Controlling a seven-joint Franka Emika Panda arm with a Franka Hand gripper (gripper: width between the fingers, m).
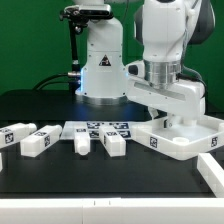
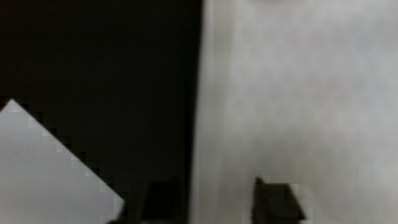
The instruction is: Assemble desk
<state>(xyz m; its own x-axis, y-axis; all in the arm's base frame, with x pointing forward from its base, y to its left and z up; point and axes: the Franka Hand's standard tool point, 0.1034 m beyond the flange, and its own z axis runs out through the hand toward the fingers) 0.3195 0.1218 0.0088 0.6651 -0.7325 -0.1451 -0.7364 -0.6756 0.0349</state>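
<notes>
the tabletop [image 2: 302, 100] fills one side of the frame as a plain white surface with a straight edge. beside it lies a dark surface [image 2: 107, 70]. a pale triangular shape [image 2: 36, 170] sits at one corner, unidentifiable. the gripper [image 2: 214, 205] fingers [image 2: 270, 200] straddle the tabletop edge; contact is indeterminate.

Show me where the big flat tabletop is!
The tabletop lies at the exterior view's right, on the black table, next to the marker board.

Marker board [image 1: 100, 127] flat on black table [image 1: 60, 175] — green backdrop [image 1: 30, 45] behind.
</notes>
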